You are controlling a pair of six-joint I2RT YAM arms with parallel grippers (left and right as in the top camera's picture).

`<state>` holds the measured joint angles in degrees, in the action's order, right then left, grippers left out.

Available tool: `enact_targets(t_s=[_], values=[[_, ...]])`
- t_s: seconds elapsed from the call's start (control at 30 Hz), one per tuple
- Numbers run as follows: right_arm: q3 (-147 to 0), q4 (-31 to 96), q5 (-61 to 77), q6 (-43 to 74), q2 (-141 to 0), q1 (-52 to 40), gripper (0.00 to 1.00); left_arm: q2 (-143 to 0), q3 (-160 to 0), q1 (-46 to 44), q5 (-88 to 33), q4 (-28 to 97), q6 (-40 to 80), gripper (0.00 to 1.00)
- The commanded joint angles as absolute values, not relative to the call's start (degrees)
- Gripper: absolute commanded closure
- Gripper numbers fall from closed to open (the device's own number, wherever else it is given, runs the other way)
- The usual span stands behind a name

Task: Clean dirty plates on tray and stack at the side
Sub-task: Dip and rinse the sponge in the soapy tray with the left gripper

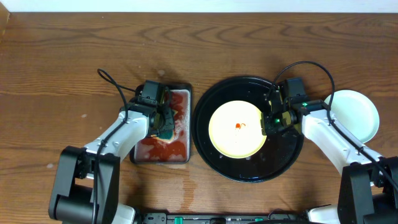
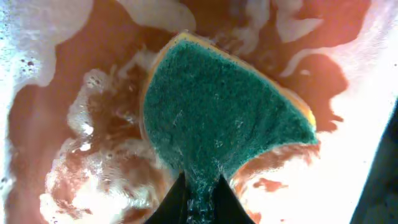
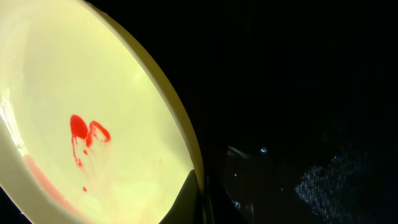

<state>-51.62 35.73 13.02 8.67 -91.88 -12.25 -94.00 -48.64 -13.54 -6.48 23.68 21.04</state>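
— Left side first. Pose of the arm?
— Extends from the lower left edge, elbow bent, with the left gripper (image 1: 165, 126) lowered into the small metal tray (image 1: 190, 124). Clamped tight on the green sponge (image 2: 217, 112), pinching its narrow end.

— And around the sponge?
— Plenty of red liquid (image 1: 163, 149) with white foam (image 2: 74, 155), covering the bottom of that tray.

— Then the middle?
— The round glossy black tray (image 1: 286, 158), just beside the metal one. Carries the yellow plate (image 1: 236, 140), a little left of centre, with a small red smear (image 3: 87, 134) inside.

— Right arm?
— Extends from the lower right, stretched toward that plate. Ends in the right gripper (image 3: 200, 196), closed on the right rim of the plate, one finger on each side of the rim.

— Further right?
— A pale white plate (image 1: 357, 115) on the wooden table (image 1: 62, 62), off the tray, partly under the right arm. Cannot tell whether one plate or two stacked there.

— The room?
— Only brown wood grain, and a pale strip along the top edge.
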Motion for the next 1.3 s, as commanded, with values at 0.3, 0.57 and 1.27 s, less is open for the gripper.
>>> enact_targets(t_s=[0.3,0.57,1.27], values=[[-51.5,35.6,12.9,8.1,-92.3,-12.8,0.99,-79.7,-47.2,-11.2,-6.9,31.2,21.5,0.93],[-51.5,35.5,12.8,8.1,-92.3,-12.8,0.99,-76.8,-47.2,-11.2,-7.1,33.2,20.4,0.92],[-50.3,34.9,12.8,8.1,-92.3,-12.8,0.99,-72.2,-47.2,-10.2,-9.9,25.3,17.9,0.93]])
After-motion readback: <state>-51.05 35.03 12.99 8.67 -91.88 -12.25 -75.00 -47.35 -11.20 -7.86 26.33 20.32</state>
